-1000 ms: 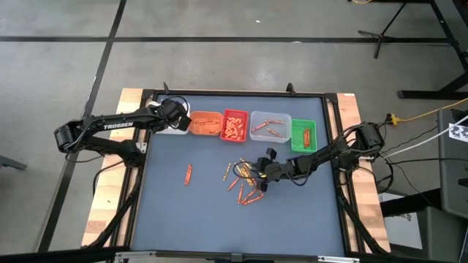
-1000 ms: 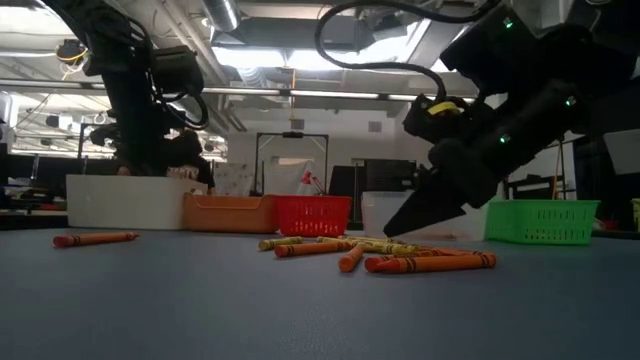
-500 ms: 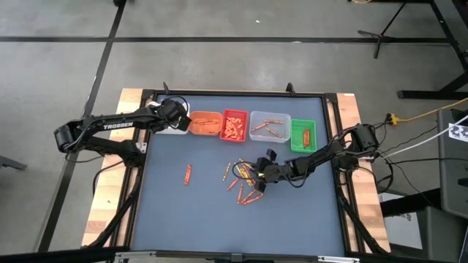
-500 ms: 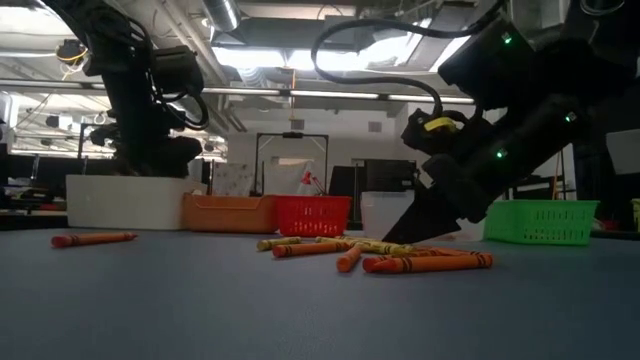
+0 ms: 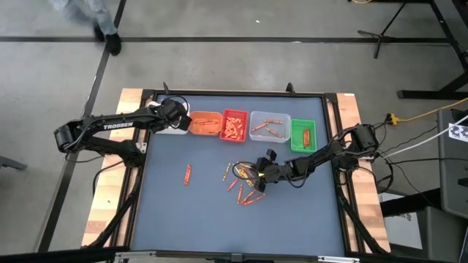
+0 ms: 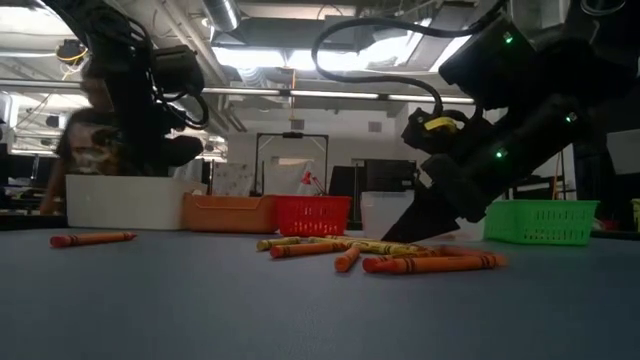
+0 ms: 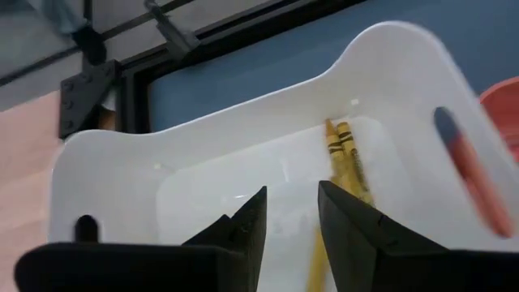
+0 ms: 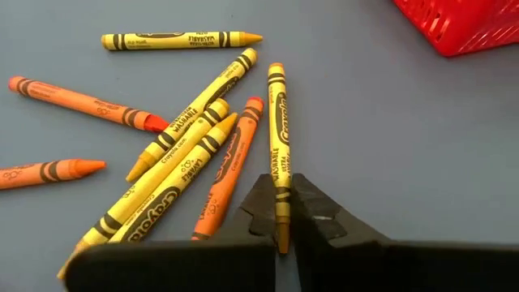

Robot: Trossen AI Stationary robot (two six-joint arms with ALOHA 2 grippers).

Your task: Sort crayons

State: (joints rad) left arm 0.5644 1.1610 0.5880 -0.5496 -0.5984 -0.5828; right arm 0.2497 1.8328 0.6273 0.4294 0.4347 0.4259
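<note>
Table: a blue-grey mat (image 5: 190, 212) in a black frame, with grey concrete floor around it; the low view shows a workshop room behind.
Loose crayons: a scatter (image 5: 245, 183) lies on the mat right of the middle, orange and yellow sticks crossing each other; one orange crayon (image 5: 188, 174) lies apart to the left.
Right gripper: it (image 5: 257, 177) is down at the right edge of the scatter, fingers shut at one yellow crayon (image 8: 280, 154), which lies flat on the mat.
Bins: five in a row along the far edge, white (image 5: 175, 127), orange (image 5: 207, 123), red (image 5: 235, 126), clear (image 5: 270, 126), green (image 5: 304, 134); all but the white show crayons from above.
Left gripper: it (image 5: 175, 115) hovers over the white bin with its fingers a little apart and empty; yellow crayons (image 7: 347, 158) lie inside.
Background: a person stands behind the white bin in the low view.
</note>
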